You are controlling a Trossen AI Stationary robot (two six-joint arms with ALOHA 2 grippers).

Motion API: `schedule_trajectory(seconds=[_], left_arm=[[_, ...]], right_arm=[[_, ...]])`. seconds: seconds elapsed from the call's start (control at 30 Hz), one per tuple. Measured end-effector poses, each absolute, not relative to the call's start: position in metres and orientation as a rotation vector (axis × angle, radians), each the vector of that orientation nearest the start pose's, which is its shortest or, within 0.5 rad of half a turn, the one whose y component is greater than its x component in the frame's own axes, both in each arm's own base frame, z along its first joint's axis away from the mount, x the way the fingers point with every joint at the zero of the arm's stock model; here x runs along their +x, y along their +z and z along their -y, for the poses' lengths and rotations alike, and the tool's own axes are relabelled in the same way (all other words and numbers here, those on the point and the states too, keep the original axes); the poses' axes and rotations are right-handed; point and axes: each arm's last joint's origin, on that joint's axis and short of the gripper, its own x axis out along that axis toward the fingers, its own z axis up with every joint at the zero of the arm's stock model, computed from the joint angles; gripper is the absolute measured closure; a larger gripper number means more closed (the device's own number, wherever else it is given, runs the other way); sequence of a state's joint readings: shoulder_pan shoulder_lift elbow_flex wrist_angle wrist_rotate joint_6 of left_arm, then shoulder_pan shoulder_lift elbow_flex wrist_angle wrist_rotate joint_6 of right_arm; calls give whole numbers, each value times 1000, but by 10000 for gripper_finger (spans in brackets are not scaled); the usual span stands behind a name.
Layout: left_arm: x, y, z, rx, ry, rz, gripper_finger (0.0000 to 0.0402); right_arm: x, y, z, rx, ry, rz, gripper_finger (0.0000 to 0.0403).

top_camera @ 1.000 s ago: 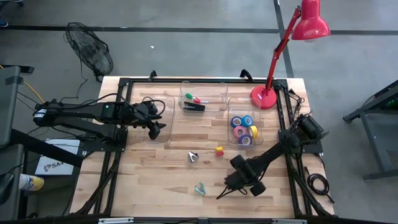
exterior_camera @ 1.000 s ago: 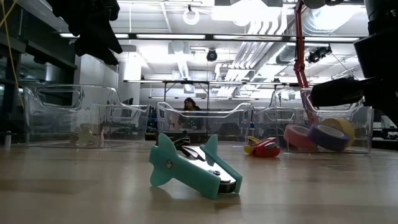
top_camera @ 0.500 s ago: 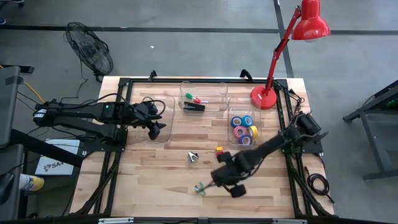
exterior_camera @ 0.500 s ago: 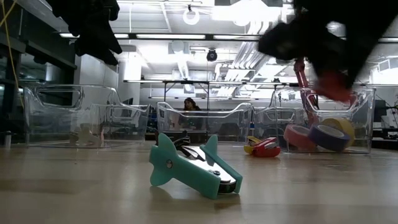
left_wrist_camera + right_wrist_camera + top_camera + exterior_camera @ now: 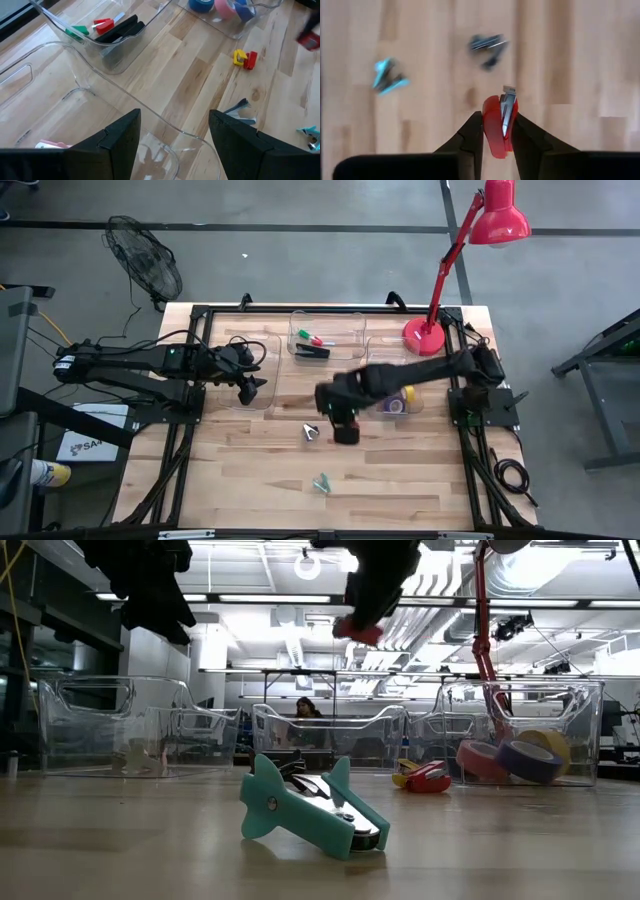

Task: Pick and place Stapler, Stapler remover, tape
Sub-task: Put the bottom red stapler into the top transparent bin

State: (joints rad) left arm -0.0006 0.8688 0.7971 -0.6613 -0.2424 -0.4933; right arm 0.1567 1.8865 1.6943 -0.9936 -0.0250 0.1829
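Red staple remover (image 5: 499, 125) gripped by right pincer (image 5: 497, 131).

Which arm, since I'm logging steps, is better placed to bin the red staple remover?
Right. The right gripper clamps the red staple remover above mid-table; the left gripper hangs open over a clear bin.

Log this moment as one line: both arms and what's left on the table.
right gripper: shut on red staple remover, airborne mid-table | left gripper: open over left bin | loose: teal remover, grey remover, small yellow stapler, small red stapler
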Motion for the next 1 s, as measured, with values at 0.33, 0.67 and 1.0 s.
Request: schedule_trajectory(seconds=[0.33, 0.67, 1.0], left_arm=[[169, 283, -7, -391, 409, -652, 172], [170, 284, -7, -386, 424, -639, 172], [169, 285, -11, -429, 566, -579, 172]], right_arm=[[392, 280, 26, 106, -73, -1152, 335], [379, 281, 114, 31, -225, -1133, 335], [364, 265, 176, 323, -403, -985, 328]])
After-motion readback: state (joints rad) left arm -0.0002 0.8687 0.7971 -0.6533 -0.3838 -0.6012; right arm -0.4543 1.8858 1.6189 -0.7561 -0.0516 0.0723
